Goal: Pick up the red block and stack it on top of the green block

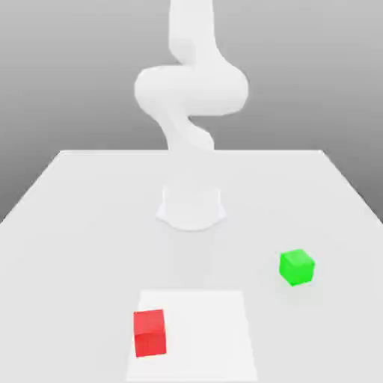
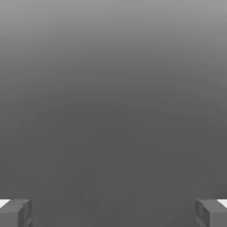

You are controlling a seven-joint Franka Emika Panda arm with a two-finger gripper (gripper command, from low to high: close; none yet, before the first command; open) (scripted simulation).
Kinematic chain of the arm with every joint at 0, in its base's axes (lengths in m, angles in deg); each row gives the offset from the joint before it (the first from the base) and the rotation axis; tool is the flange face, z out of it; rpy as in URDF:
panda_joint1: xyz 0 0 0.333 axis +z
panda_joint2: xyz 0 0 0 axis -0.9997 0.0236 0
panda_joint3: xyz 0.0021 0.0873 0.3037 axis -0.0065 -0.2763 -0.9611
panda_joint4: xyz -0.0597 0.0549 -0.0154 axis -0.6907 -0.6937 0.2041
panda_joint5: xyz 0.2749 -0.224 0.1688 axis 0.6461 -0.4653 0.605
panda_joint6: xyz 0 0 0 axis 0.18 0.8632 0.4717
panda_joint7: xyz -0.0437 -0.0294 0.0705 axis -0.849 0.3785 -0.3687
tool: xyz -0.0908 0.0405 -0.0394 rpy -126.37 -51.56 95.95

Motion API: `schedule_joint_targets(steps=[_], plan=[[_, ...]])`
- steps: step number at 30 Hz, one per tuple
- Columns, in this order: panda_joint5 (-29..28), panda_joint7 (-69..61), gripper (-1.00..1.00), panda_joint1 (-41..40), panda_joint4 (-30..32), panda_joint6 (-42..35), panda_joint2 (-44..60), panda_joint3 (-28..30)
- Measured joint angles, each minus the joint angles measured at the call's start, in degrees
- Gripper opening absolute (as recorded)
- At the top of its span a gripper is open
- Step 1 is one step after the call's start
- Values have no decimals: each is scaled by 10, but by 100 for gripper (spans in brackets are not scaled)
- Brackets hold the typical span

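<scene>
The red block [image 1: 149, 333] rests on the table near its front edge, toward the exterior view's left, on a brighter white square patch [image 1: 202, 329]. The green block [image 1: 297, 267] sits apart from it, farther back and toward the exterior view's right. In the hand view my gripper [image 2: 113, 213] is open, its grey fingertips [image 2: 16, 213] standing far apart with nothing between them and plain grey background ahead. The white arm [image 1: 191, 93] rises from its base [image 1: 191, 208] and leaves the frame at the top.
The pale table [image 1: 82, 224] stretches wide around the arm's base. The base stands at the table's middle, behind both blocks.
</scene>
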Motion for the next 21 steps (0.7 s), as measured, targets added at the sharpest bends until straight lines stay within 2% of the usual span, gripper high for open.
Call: schedule_joint_targets(steps=[12,21], plan=[[26,-107,0,21,87,119,253,60],[30,-176,0,4,151,207,439,76]])
